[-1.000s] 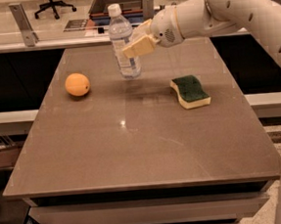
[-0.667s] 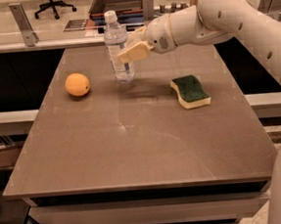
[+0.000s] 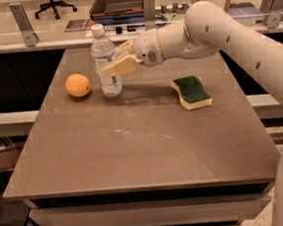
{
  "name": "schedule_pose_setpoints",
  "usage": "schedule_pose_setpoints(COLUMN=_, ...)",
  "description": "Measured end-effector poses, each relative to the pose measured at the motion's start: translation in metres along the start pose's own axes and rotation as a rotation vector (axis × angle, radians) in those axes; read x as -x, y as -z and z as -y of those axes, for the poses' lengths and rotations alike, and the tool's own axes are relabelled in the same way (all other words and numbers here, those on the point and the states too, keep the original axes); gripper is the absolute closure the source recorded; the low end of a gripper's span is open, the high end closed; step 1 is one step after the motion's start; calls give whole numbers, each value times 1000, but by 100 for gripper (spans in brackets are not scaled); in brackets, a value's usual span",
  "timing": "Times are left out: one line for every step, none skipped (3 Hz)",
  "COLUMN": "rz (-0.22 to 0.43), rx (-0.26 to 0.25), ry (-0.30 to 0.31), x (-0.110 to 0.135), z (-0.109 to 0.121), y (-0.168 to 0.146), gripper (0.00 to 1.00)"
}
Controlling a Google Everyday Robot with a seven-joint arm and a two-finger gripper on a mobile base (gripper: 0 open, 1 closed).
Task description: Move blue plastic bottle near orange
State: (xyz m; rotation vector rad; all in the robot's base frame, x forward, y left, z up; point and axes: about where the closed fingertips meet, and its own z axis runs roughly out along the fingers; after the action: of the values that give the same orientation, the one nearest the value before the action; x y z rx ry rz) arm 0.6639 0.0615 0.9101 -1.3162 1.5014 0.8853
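One short gap only: orange (image 3: 77,85) at far left of table (image 3: 135,155), blue plastic bottle (image 3: 105,81) upright just right of it, gripper (image 3: 116,58) clamped on its middle. Set base flat, open gently, withdraw rightward above sponge (image 3: 191,91), no nudging.

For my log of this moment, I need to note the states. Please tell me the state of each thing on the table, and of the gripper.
blue plastic bottle: upright, cap on, held, close to the right of the orange.
orange: whole, resting on the table, not held.
sponge: lying flat, green side up, untouched.
gripper: closed around the bottle's middle, reaching in from the right.
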Motion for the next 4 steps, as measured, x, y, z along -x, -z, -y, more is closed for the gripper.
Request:
schedule_pose_setpoints(rz=-6, rx=-6, ry=-4, x=-9, z=-2, y=-8, gripper=100)
schedule_pose_setpoints(rz=-6, rx=-1, ry=-4, x=-8, z=-3, y=-10, gripper=83)
schedule_pose_setpoints(rz=-5, rx=4, ry=-3, x=-7, z=-5, y=-13, gripper=59)
schedule_pose_setpoints(rz=-5, rx=8, ry=-3, x=-7, z=-6, y=-15, gripper=36)
